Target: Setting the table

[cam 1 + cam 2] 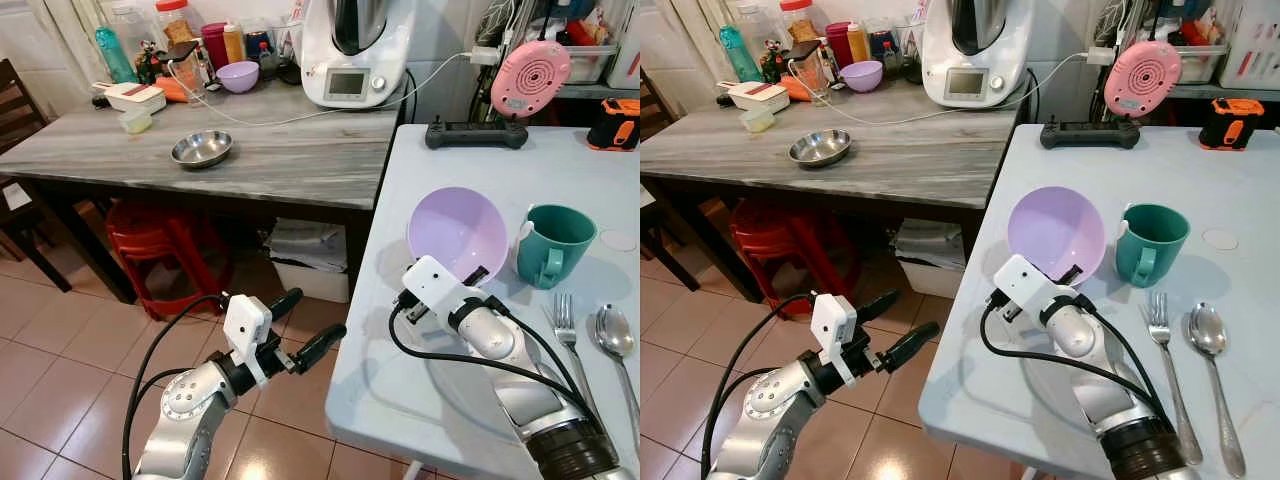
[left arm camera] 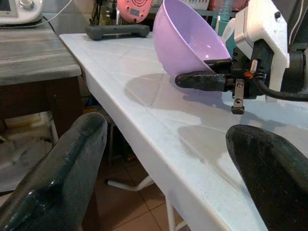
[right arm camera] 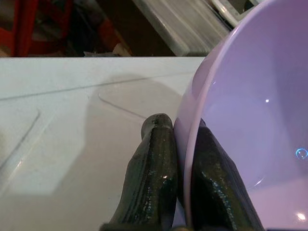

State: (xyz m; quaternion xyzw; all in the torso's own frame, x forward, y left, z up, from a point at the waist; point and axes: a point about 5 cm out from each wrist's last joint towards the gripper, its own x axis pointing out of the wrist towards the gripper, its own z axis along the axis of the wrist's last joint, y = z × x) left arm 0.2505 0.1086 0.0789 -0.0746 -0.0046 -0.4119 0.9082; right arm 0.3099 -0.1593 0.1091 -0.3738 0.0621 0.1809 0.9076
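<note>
My right gripper (image 1: 478, 275) is shut on the rim of a lilac bowl (image 1: 455, 230) and holds it tilted on edge just over the white table (image 1: 480, 160). In the right wrist view one finger (image 3: 154, 163) lies outside the bowl's wall (image 3: 250, 96) and the other inside. Just right of the bowl stands a teal mug (image 1: 553, 243). A fork (image 1: 567, 330) and a spoon (image 1: 613, 335) lie side by side in front of the mug. My left gripper (image 1: 312, 316) is open with nothing in it, off the table's left edge above the floor.
A black controller (image 1: 476, 134) and an orange tool (image 1: 615, 123) lie at the table's far side. To the left runs a wooden counter (image 1: 280, 150) with a steel bowl (image 1: 201, 149), a kitchen machine (image 1: 355, 55) and jars. Red stools (image 1: 155, 245) stand under it.
</note>
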